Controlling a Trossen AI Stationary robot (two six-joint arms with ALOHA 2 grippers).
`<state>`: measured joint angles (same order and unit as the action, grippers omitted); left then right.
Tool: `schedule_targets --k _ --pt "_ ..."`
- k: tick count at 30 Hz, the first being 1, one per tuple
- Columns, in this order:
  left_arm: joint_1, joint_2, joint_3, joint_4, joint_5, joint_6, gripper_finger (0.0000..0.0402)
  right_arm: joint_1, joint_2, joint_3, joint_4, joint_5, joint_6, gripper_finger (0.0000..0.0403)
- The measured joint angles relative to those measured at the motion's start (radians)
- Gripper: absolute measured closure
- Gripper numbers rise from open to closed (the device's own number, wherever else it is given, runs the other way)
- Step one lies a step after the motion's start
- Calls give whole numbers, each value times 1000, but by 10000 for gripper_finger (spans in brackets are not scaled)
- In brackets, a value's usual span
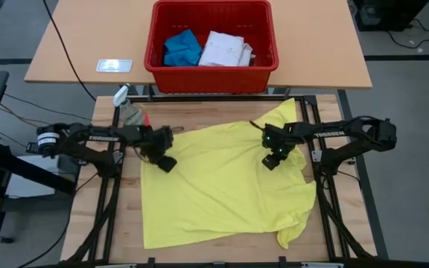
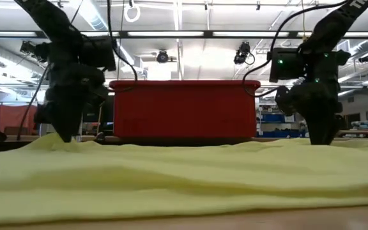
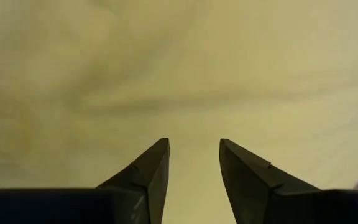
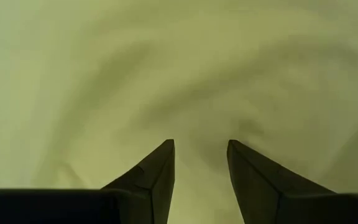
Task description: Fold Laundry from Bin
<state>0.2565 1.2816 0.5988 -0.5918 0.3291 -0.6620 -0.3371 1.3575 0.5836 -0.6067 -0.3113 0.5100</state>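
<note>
A bright yellow T-shirt lies spread over the wooden table, with a sleeve bunched at the near right. My left gripper points steeply down over the shirt's far left part, its fingers open. My right gripper points down over the shirt's far right part, also open. The red bin stands on the tan table beyond, holding a blue piece and a white shirt. My left gripper's fingertips reach down to the shirt's surface, but a ridge of cloth hides them, so I cannot tell whether they touch it. My right gripper's fingertips stand the same way at the cloth, and whether they touch it I cannot tell.
A small bottle and some loose items sit at the work table's far left corner. A flat white object lies on the tan table left of the bin. Cables run along the floor at the left.
</note>
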Motion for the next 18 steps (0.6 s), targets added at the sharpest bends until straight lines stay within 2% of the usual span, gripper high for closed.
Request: schedule_targets --k 3,8,10,14,18 --pt "-127 1 -79 -14 -78 -105 259 54 10 -19 70 26 42 247" --pt "-266 -55 -167 -11 -56 -354 260 160 82 -10 214 13 74 247" --pt "-291 -87 -165 -77 -86 -389 260 187 126 18 267 -2 65 247" --pt "-292 -152 -139 -319 -209 -452 260 198 221 107 278 -44 7 247" --pt "-293 -225 -116 -338 -212 -482 260 183 272 212 216 -44 -41 247"
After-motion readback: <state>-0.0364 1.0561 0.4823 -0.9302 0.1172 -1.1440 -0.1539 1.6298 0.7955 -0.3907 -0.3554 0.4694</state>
